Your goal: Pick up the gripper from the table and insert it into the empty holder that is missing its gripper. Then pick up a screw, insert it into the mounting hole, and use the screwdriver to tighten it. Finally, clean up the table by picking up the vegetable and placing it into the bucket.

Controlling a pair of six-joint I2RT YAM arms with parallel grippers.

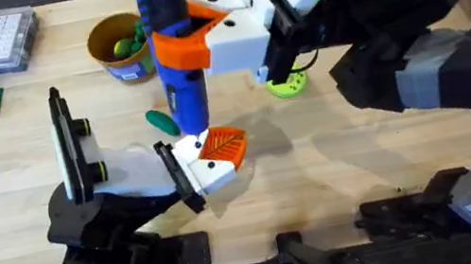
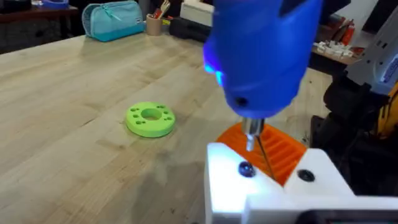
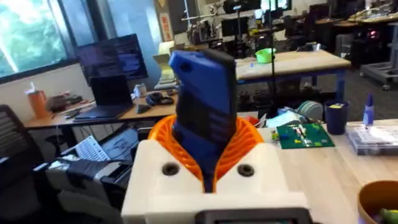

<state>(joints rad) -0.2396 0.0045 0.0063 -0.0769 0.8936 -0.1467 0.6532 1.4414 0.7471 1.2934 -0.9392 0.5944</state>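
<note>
Two arms at work over wooden counter [image 1: 394, 163]. Right pincer [image 1: 188, 49], white with orange pads, clamped round blue screwdriver [image 1: 168, 28], held upright. Screwdriver tip [image 2: 252, 134] sits just above dark screw hole [image 2: 245, 168] in white holder [image 1: 203, 168]. Orange ribbed finger [image 1: 226, 143] seated in holder. Left pincer: shut. Dark green vegetable [image 1: 160, 121] lies on counter behind screwdriver. Tan bucket [image 1: 118, 48] farther back, green pieces inside. Lime ring [image 2: 150, 119] lies flat on counter. Room behind: desks, monitors, window.
</note>
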